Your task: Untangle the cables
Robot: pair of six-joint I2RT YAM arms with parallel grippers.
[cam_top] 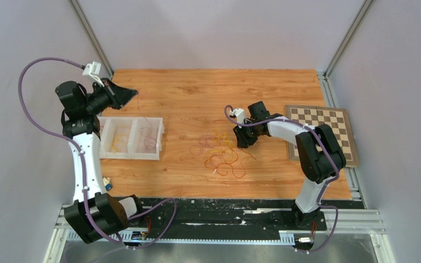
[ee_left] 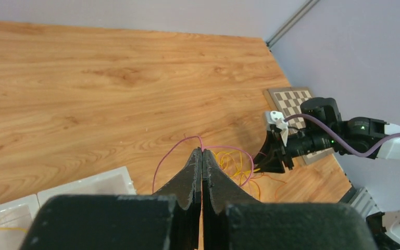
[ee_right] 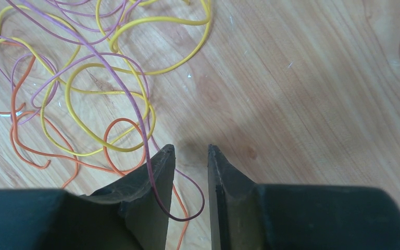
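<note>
Hold the left gripper [ee_left: 202,152] clenched on the pink cable [ee_left: 162,159] lifted near the tray [cam_top: 105,154], and close the parted right gripper [ee_right: 191,152] (slowly, please) on only the pink strand [ee_right: 140,120] draped over its finger, beside the tangled cables [cam_top: 225,152] at mid-table.

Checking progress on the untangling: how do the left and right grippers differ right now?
The left gripper is shut, pinching a pink cable; the right gripper is open, a pink strand only draped over one finger. The left hangs high near the bin; the right sits low at the tangle. Both have black fingers.
</note>
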